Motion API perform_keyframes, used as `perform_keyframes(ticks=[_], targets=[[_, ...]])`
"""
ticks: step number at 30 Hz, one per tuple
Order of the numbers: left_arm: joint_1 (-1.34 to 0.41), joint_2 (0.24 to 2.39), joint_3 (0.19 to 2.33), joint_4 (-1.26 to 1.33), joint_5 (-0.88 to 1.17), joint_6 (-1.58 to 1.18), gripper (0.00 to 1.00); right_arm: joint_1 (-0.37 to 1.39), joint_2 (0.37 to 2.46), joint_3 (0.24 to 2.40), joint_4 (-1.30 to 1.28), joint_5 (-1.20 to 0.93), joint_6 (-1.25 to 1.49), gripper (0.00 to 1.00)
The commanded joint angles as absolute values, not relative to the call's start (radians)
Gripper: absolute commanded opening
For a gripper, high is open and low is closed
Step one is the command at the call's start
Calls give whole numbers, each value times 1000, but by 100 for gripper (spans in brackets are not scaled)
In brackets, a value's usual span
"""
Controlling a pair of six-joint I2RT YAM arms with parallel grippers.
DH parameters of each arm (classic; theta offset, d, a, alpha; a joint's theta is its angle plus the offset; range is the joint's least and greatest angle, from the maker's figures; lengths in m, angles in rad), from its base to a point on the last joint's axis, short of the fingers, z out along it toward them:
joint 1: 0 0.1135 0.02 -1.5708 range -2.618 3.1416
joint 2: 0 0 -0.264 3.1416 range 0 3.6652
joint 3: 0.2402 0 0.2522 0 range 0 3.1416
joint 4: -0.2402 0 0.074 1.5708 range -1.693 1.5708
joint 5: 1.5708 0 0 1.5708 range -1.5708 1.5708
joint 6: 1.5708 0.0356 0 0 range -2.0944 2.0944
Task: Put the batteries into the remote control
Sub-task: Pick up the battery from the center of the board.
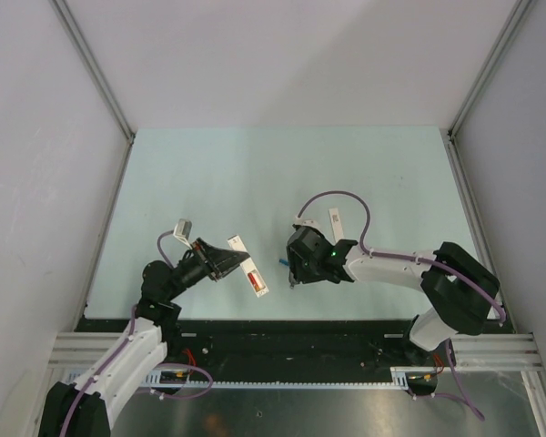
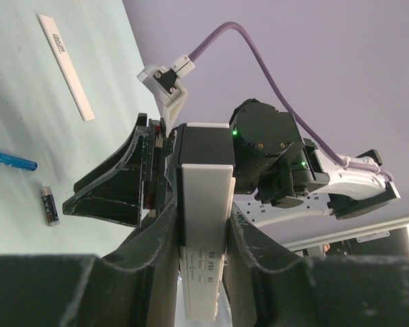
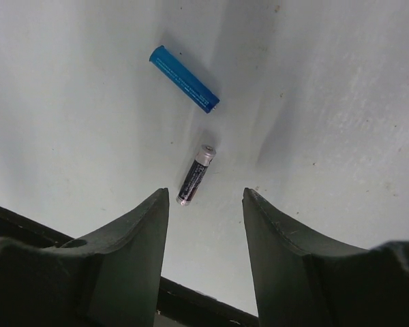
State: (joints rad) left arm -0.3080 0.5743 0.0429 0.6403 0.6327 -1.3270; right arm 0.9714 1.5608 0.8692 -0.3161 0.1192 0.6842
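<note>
My left gripper (image 1: 229, 261) is shut on the remote control (image 1: 260, 288), a slim white bar, and holds it above the table. In the left wrist view the gripper (image 2: 203, 225) has the remote (image 2: 206, 184) clamped between both fingers. A red patch (image 1: 252, 278) shows on the remote. My right gripper (image 1: 293, 271) is open and empty, low over the table. In its wrist view the gripper (image 3: 206, 199) is just short of a black battery (image 3: 195, 175), with a blue battery (image 3: 184, 78) beyond it. Both lie on the table and also show in the left wrist view, blue (image 2: 12, 161) and black (image 2: 50, 205). The second blue battery is out of view.
A thin white strip (image 1: 335, 220) lies flat on the table behind the right gripper; it also shows in the left wrist view (image 2: 65, 65). The table's dark front edge (image 3: 191, 300) is just below the right fingers. Grey walls stand left, right and behind.
</note>
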Motion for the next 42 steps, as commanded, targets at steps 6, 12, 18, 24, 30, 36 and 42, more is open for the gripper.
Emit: perform_keyframes(ticks=[6, 12, 18, 24, 30, 36, 42], targets=[[-298, 551, 34, 669, 634, -1304, 0, 957, 1483, 896, -224, 181, 533, 55], [-298, 523, 32, 667, 632, -1316, 0, 931, 1489, 896, -78, 141, 313, 59], [-298, 499, 46, 667, 620, -1325, 0, 888, 1572, 972, -40, 112, 374, 61], [-298, 517, 92, 667, 621, -1319, 0, 888, 1683, 1080, -45, 77, 445, 60], [-298, 535, 199, 667, 641, -1328, 0, 910, 1781, 1134, -9, 11, 586, 61], [-310, 577, 342, 667, 657, -1321, 0, 971, 1859, 1189, 23, 9, 661, 64], [-324, 603, 420, 667, 646, -1335, 0, 1032, 1933, 1255, 20, -5, 701, 65]])
